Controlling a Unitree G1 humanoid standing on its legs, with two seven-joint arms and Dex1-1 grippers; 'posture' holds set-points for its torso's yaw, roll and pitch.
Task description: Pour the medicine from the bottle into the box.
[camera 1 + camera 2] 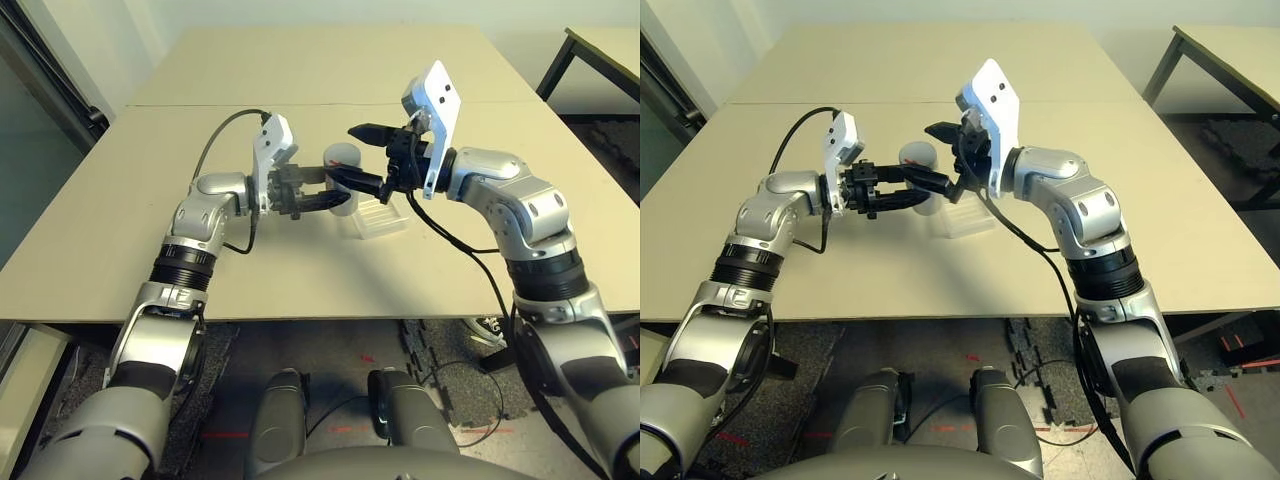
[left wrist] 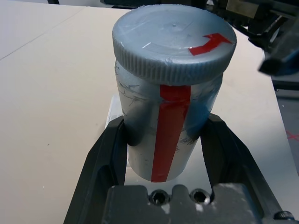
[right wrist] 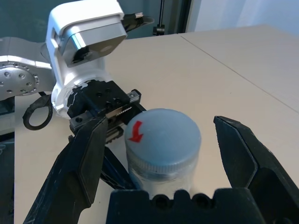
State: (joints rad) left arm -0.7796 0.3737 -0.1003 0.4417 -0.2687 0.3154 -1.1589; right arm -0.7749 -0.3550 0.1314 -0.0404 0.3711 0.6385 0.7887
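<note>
Left wrist view shows the bottle (image 2: 170,105) upright between the two black fingers (image 2: 105,156) of the left gripper (image 2: 163,154), which are clamped against its silver-grey body below the cap (image 2: 174,42), so the ribbed rim and the red arrow on top are left free. That low grip looks deliberate: it steadies the bottle while leaving the cap clear for the other hand. In the right wrist view the right gripper (image 3: 163,154) has its jaws spread wide, one finger on each side of the cap and neither touching it, holding nothing; it appears lined up to close on the cap and twist it off. Taking the bottle as the landmark, the left gripper (image 1: 325,195) reaches it from the robot's left, the right gripper (image 1: 372,160) comes at it from the robot's right and slightly above, and the box (image 1: 380,215), a clear shallow tray, sits on the table (image 1: 120,230) just beside the bottle on its right, close under the right gripper. Keeping the box that near probably means the bottle need only be tipped a short way once opened. The medicine cannot be seen; with the cap on, it is presumably inside the bottle. Pouring has not begun.
</note>
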